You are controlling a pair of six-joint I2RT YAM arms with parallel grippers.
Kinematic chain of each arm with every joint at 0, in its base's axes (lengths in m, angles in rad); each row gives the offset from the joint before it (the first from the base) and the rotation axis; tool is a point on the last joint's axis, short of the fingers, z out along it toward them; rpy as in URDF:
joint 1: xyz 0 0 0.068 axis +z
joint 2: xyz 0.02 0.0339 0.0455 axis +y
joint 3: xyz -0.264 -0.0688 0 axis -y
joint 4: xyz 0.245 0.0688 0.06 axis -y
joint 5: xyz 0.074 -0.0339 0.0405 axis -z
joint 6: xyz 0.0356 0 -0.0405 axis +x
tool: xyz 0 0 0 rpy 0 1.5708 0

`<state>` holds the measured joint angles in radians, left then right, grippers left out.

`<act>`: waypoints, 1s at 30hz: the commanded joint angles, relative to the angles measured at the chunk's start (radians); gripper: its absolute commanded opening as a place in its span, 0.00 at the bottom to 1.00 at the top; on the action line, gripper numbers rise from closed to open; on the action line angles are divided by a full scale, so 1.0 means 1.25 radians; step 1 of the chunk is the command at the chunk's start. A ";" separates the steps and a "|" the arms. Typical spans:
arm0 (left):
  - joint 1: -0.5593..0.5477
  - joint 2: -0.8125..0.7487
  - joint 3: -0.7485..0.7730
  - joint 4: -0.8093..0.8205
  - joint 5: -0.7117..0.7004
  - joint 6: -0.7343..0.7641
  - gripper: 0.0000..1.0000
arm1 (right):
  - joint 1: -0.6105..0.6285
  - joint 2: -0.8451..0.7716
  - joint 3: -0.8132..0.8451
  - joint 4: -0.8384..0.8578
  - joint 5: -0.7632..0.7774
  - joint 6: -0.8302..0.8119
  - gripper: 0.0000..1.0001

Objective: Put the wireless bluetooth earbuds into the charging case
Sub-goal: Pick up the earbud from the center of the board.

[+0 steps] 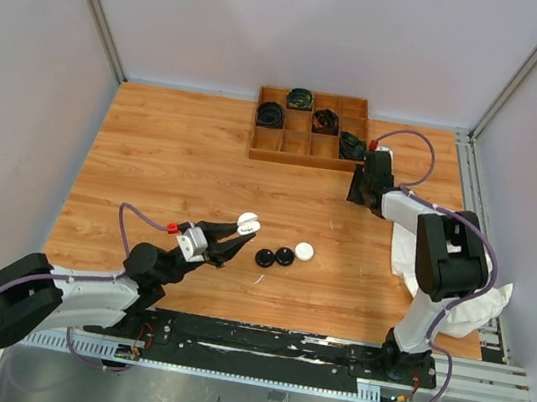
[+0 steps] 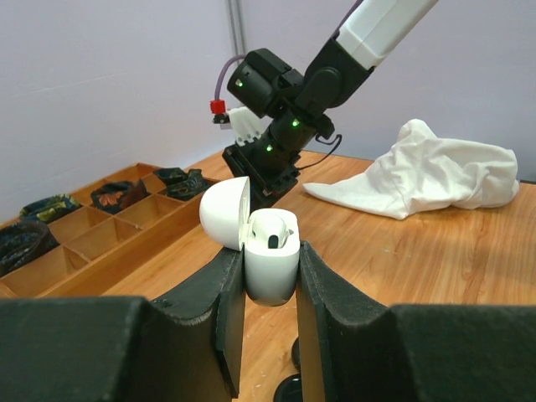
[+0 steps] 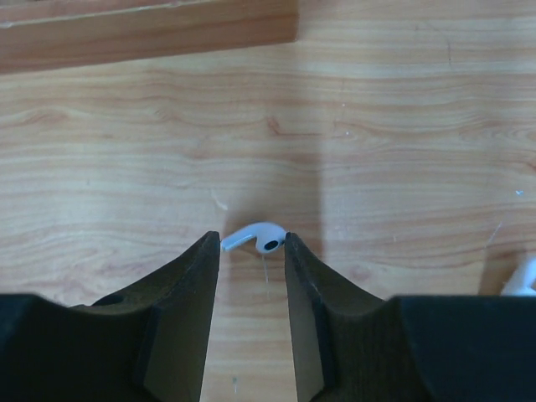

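Observation:
My left gripper (image 1: 242,227) is shut on a white charging case (image 2: 270,270), which it holds upright above the table. The case's lid (image 2: 224,211) stands open, and one white earbud (image 2: 272,232) sits in a slot inside. At the back right my right gripper (image 3: 251,243) is down at the table just in front of the tray. A white earbud (image 3: 258,237) lies crosswise between its fingertips, with the stem end at the left tip and the head against the right tip. Part of a white cloth (image 3: 523,280) shows at the right edge of the right wrist view.
A wooden compartment tray (image 1: 274,148) at the back holds rolled-up dark cloths. Two black round cases (image 1: 274,257) and one white round case (image 1: 303,251) lie mid-table, close to the left gripper. A crumpled white cloth (image 1: 457,290) lies at the right edge.

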<state>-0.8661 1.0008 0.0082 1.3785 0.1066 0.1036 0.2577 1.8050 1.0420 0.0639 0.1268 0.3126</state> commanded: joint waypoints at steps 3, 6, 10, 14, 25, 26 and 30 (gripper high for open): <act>0.003 -0.023 -0.056 0.000 0.007 -0.006 0.00 | -0.026 0.058 0.055 0.009 0.040 0.055 0.35; 0.002 -0.023 -0.054 -0.002 0.008 -0.005 0.00 | -0.025 0.065 0.057 0.003 0.044 0.057 0.33; 0.003 -0.021 -0.052 -0.005 0.015 -0.006 0.00 | -0.029 0.074 0.056 0.000 0.037 0.051 0.27; 0.002 -0.021 -0.052 -0.007 0.017 -0.005 0.00 | -0.029 0.065 0.045 -0.014 0.019 0.048 0.21; 0.002 -0.020 -0.050 -0.009 0.021 -0.008 0.00 | -0.003 -0.050 -0.047 -0.081 -0.101 0.001 0.18; 0.002 -0.019 -0.050 -0.008 0.022 -0.007 0.00 | 0.003 -0.067 -0.057 -0.091 -0.108 -0.006 0.18; 0.002 -0.014 -0.050 -0.004 0.023 -0.009 0.00 | 0.037 -0.119 -0.100 -0.116 -0.142 -0.029 0.19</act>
<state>-0.8661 0.9798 0.0082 1.3437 0.1291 0.0967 0.2554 1.7279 0.9630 -0.0174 0.0128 0.3225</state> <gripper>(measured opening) 0.300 0.189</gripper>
